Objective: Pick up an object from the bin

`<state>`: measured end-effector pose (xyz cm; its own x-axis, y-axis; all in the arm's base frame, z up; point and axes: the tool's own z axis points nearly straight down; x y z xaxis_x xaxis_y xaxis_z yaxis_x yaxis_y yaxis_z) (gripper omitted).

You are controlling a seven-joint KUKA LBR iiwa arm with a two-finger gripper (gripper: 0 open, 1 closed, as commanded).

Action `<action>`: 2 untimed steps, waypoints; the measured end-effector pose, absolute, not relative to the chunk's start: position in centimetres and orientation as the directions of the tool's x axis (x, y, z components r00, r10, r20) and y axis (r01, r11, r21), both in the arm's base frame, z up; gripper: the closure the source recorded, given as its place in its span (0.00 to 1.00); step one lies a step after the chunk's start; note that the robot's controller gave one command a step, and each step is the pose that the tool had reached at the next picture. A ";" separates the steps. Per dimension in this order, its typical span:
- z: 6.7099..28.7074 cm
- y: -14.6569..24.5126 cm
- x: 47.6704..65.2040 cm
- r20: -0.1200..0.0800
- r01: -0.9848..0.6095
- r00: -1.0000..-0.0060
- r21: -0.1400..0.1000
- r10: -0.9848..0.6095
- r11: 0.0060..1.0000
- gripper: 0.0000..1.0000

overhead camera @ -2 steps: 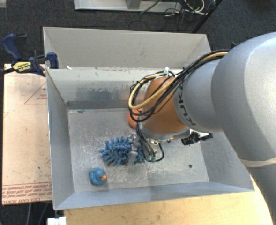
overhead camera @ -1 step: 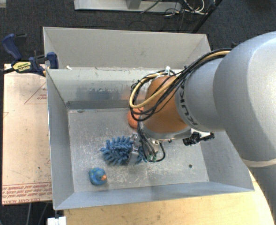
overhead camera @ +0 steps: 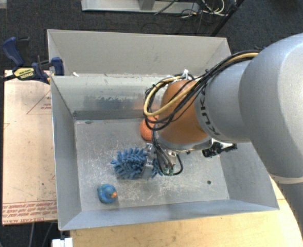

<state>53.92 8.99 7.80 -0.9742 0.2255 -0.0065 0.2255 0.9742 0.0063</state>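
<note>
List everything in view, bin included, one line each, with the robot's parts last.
Bin: one, grey metal, middle of the view.
Shaggy thing: one, blue, middle of the bin floor, its right edge against the gripper.
Round toy: one, blue, small, near left corner of the floor, apart from the shaggy thing.
Arm: one, grey, reaching in from the right.
Wrist cover: one, orange, over the bin's middle.
Cables: a few, black and yellow, looped round the wrist cover.
Gripper: one, dark metal, low over the floor at the shaggy thing's right edge.
</note>
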 end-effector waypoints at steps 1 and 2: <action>8.6 9.0 54.0 -0.009 0.225 -0.974 0.008 0.225 0.974 1.00; 9.5 9.0 53.8 -0.001 0.225 -0.974 0.005 0.225 0.974 1.00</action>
<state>53.81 8.98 9.50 -0.9744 0.2247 -0.0015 0.2247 0.9744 0.0046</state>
